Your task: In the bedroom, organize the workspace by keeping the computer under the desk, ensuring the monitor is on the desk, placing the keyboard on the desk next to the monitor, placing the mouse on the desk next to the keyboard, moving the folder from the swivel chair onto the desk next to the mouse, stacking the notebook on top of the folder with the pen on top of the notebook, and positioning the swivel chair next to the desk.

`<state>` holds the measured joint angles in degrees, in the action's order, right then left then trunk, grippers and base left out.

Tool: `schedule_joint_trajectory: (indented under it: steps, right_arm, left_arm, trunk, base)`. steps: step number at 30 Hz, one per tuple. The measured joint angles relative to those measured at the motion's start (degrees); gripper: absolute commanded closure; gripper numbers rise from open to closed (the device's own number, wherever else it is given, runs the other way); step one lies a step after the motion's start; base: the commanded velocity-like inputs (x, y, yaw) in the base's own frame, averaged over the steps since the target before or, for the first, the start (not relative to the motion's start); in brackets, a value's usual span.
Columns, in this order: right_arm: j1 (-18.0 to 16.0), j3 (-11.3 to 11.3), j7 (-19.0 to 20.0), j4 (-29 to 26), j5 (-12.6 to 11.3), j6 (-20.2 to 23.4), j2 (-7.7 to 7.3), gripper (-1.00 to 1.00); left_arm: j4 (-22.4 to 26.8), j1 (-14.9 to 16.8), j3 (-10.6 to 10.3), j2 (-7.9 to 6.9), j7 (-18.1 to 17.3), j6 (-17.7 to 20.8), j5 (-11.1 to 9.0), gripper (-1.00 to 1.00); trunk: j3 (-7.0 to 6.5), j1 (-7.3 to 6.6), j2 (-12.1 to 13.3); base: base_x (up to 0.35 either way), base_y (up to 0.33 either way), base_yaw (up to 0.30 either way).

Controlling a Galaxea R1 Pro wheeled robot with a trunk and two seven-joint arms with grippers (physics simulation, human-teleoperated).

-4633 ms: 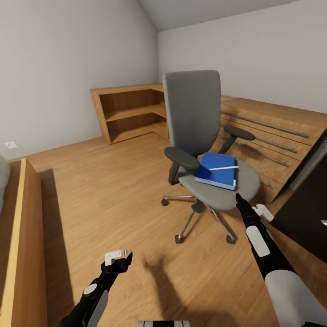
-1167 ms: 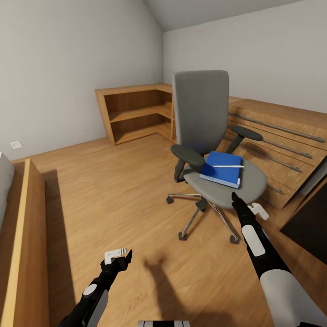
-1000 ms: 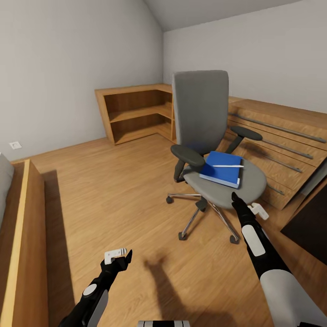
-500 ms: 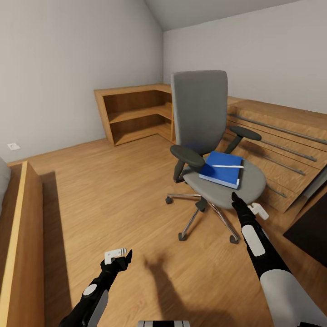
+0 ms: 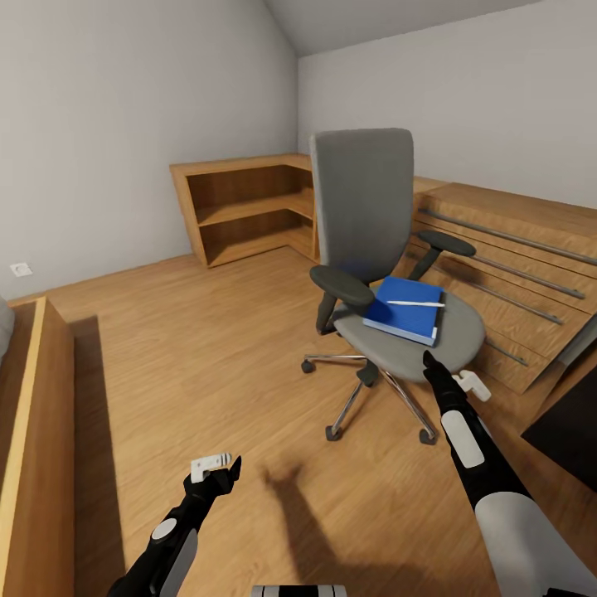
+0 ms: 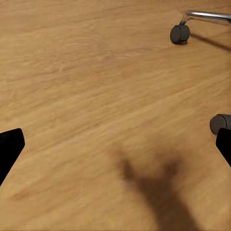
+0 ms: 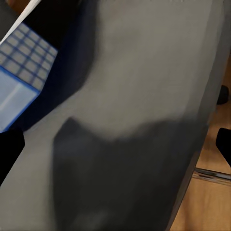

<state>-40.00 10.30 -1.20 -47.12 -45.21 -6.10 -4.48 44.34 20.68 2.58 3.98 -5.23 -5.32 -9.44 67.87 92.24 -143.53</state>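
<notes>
At far left, the wooden bed frame (image 5: pixel 33 431) has slid further toward the picture's edge over the last few seconds, and the whole view has shifted with it. We read this as our own camera moving, not the furniture.

Our left gripper (image 5: pixel 217 471) hangs over bare floor (image 5: pixel 207 348), jaws spread and empty, its pose unchanged.

At centre stands the swivel chair (image 5: pixel 373 249). The blue folder (image 5: pixel 402 308) lies on its seat with the white pen (image 5: pixel 413 303) on top.

Our right gripper (image 5: pixel 452 383) sits just beside the seat's near edge, short of the folder, with its fingers apart and nothing held. It has not moved relative to the chair.

At far right, a black corner of the desk (image 5: pixel 572 431) shows.

We judge the folder pick-up still pending.
</notes>
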Motion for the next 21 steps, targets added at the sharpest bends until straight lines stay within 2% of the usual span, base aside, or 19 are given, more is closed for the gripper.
schedule_joint_trajectory:
  steps: [6, 21]
  right_arm:
    - [0.0, -0.01, 0.04, 0.07, -0.1, 0.02, 0.02, -1.0]
    - [0.0, -0.04, 0.07, 1.78, -0.11, 0.01, 0.03, -1.0]
  left_arm:
    - [-0.01, 0.01, -0.02, 0.0, -0.01, 0.06, 0.0, -1.0]
    - [-0.01, 0.01, -0.02, 0.0, 0.0, 0.08, 0.0, -1.0]
  trunk:
    - [0.0, 0.01, 0.0]
    - [0.0, 0.03, 0.0]
  base:
    - [-0.051, 0.0, 0.0]
    - [-0.238, 0.0, 0.0]
